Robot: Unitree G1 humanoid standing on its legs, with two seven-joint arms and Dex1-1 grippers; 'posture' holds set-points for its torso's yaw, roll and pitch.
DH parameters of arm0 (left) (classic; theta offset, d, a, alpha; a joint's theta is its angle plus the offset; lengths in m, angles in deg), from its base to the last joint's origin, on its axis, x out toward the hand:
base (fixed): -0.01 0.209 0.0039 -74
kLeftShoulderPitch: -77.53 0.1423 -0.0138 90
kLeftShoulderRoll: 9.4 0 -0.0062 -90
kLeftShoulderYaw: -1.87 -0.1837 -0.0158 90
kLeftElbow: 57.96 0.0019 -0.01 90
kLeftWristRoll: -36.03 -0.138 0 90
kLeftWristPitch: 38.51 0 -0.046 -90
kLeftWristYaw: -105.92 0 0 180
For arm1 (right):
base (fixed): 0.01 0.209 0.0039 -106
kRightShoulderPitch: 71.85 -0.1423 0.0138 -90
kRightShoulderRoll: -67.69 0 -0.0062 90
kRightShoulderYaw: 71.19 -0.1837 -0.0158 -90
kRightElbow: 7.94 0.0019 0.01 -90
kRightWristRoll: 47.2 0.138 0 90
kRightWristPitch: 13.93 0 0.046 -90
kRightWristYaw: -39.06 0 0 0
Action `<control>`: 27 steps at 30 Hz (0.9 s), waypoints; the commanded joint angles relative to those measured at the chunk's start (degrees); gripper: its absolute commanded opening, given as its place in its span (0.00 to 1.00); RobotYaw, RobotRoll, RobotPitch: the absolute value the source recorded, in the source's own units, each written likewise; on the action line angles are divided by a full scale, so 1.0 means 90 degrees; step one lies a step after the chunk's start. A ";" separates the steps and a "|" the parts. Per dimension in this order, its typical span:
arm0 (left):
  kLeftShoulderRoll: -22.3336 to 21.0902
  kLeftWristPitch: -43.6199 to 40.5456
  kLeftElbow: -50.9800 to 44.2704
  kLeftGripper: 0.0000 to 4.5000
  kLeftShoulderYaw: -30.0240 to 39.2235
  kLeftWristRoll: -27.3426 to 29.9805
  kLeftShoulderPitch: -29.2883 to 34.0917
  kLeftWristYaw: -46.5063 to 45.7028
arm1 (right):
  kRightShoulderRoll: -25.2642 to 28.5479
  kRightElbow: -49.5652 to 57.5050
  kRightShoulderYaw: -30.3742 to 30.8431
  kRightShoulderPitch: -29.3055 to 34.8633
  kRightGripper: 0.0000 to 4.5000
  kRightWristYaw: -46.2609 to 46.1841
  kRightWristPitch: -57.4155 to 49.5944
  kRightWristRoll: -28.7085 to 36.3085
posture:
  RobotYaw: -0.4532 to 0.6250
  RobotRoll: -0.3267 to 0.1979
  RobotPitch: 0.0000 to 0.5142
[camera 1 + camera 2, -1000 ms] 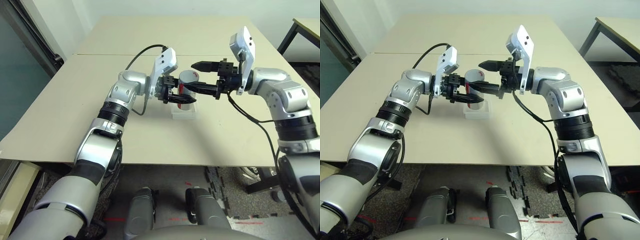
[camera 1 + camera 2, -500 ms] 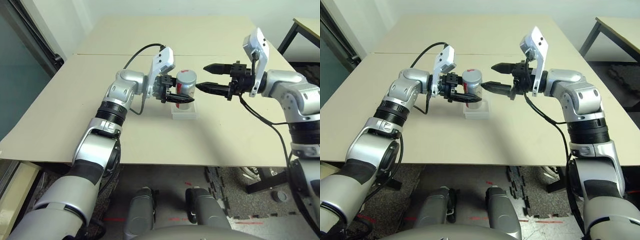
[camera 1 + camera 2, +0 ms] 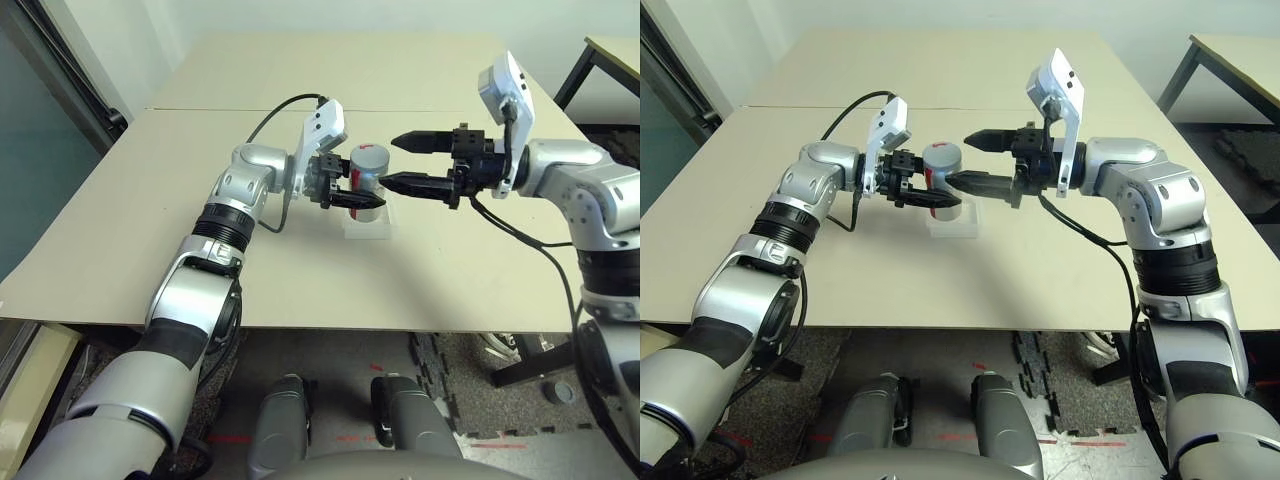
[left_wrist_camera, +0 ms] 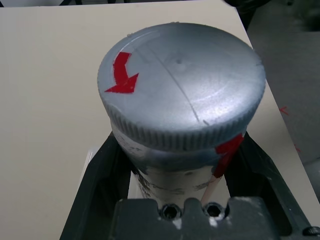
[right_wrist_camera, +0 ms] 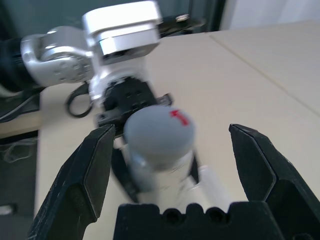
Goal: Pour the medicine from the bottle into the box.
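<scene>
Silvery-white, the bottle point(image 3: 368, 170) sits clamped in the left tool point(image 3: 352, 196) just above the box point(image 3: 368, 224) on the bench point(image 3: 120, 220), so the spread-fingered right tool point(image 3: 395, 161) should centre squarely on the grey cap point(image 4: 181, 90) before closing.

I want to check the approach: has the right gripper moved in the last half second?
Yes. The open right gripper has come back toward the bottle, which the left gripper holds above the box; its fingertips now nearly reach the cap.
</scene>
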 commanded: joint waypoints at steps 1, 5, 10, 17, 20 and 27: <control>0.0021 0.0070 0.0026 0.63 0.0011 0.0016 -0.0111 0.0004 | -0.0164 -0.0167 0.0137 -0.0147 1.00 -0.0074 0.0171 -0.0141 | 0.39 0.62 0.12; 0.0025 0.0081 0.0026 0.63 0.0018 0.0013 -0.0107 -0.0010 | -0.0371 -0.0174 0.0264 -0.0209 1.00 -0.0035 0.0166 -0.0162 | 0.39 0.62 0.12; 0.0024 0.0088 0.0015 0.63 0.0018 0.0010 -0.0088 -0.0018 | -0.0522 -0.0176 0.0340 -0.0234 1.00 -0.0080 0.0182 -0.0189 | 0.40 0.62 0.12; 0.0069 0.0059 -0.0049 0.63 -0.0006 0.0022 -0.0067 -0.0014 | -0.0666 -0.0328 0.0438 -0.0285 1.00 -0.0125 0.0319 -0.0382 | 0.40 0.62 0.13; 0.0078 0.0053 -0.0052 0.63 -0.0011 0.0020 -0.0077 -0.0003 | -0.0718 -0.0451 0.0436 -0.0323 1.00 -0.0206 0.0384 -0.0494 | 0.40 0.62 0.13; 0.0078 0.0017 -0.0114 0.63 -0.0021 0.0025 -0.0061 0.0015 | -0.0739 -0.0627 0.0400 -0.0358 1.00 -0.0375 0.0389 -0.0672 | 0.40 0.62 0.13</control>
